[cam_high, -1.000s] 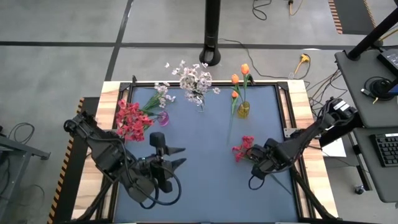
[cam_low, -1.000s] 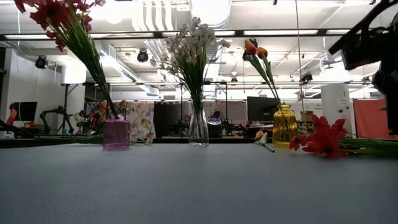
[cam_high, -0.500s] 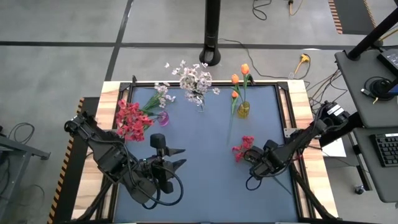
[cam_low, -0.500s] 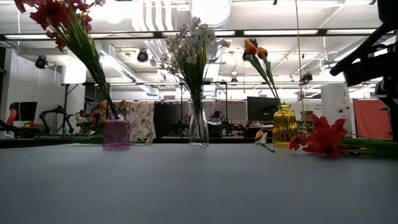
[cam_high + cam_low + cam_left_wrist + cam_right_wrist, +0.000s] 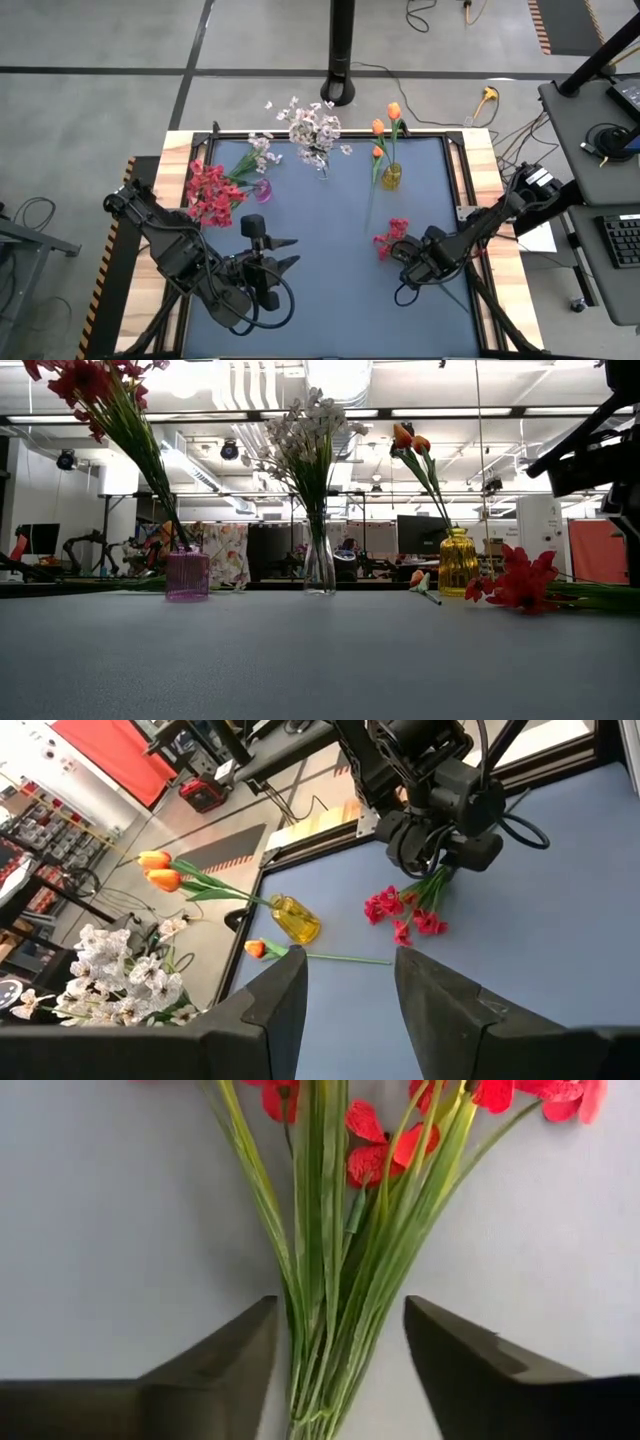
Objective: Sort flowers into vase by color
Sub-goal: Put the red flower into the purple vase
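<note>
A red flower [image 5: 392, 238] lies flat on the blue table, its blossoms toward the far edge and its green stems [image 5: 335, 1280] running under my right gripper [image 5: 408, 262]. That gripper points down and is open, one finger on either side of the stem bundle [image 5: 340, 1305]. An orange tulip [image 5: 255, 948] lies on the table beside the yellow vase [image 5: 391, 178], which holds orange tulips. The clear vase [image 5: 321, 165] holds white sprays. The pink vase [image 5: 262, 190] holds red flowers, and a pale spray lies on the table behind it. My left gripper [image 5: 295, 251] hovers open at the near left.
The three vases stand in a row along the table's far side. The table's wooden frame [image 5: 480, 170] rims the blue mat. Bare mat lies between the two arms and along the near edge.
My right gripper has sunk a little toward the red flower's stems. The flower has stayed where it lay.
</note>
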Available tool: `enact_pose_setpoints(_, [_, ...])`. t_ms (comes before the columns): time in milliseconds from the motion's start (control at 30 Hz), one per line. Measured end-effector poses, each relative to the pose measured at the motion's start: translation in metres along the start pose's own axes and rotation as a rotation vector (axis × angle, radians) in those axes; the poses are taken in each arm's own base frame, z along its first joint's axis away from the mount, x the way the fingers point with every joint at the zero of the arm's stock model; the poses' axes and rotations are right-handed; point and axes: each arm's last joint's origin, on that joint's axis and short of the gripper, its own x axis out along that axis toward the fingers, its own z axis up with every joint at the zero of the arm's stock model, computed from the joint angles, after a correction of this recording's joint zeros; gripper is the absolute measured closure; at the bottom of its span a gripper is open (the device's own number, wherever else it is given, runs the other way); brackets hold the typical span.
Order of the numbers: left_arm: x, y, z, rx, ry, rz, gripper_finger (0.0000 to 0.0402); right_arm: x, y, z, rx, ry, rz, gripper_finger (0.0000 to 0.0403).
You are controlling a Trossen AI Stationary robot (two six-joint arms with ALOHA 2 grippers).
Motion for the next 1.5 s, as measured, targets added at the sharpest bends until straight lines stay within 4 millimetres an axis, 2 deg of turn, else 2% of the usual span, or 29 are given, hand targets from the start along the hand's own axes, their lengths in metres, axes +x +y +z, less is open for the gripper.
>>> enact_pose_setpoints(200, [0.0,0.001,0.001,-0.012,-0.009,0.033,0.0264,0.0,0.0,0.0,0.001,-0.007,0.003,0.0292])
enact_pose_setpoints(400, [0.0,0.003,0.001,-0.082,-0.03,0.126,0.0264,0.0,0.0,0.001,0.002,-0.009,0.006,0.0362])
enact_pose_setpoints(533, [0.0,0.003,0.001,-0.12,-0.033,0.126,0.0264,-0.007,0.0,0.002,-0.008,-0.02,0.033,0.0388])
enact_pose_setpoints(700, [-0.003,-0.003,-0.002,-0.126,-0.035,0.114,0.0264,-0.024,-0.002,0.006,-0.021,-0.086,0.105,0.0388])
enact_pose_setpoints(933, [-0.012,-0.009,-0.004,-0.132,-0.074,0.17,0.0264,-0.058,0.003,0.021,-0.081,-0.37,0.349,0.0389])
enact_pose_setpoints(1167, [-0.03,-0.011,-0.004,-0.144,-0.16,0.308,0.0264,-0.094,0.016,0.052,-0.22,-0.763,0.593,0.039])
enact_pose_setpoints(1300, [-0.036,-0.012,-0.005,-0.156,-0.171,0.292,0.0264,-0.106,0.02,0.073,-0.287,-0.99,0.617,0.039])
enact_pose_setpoints(1500, [-0.038,-0.016,-0.009,-0.107,-0.14,0.216,0.0264,-0.113,0.019,0.112,-0.326,-1.3,0.601,0.039])
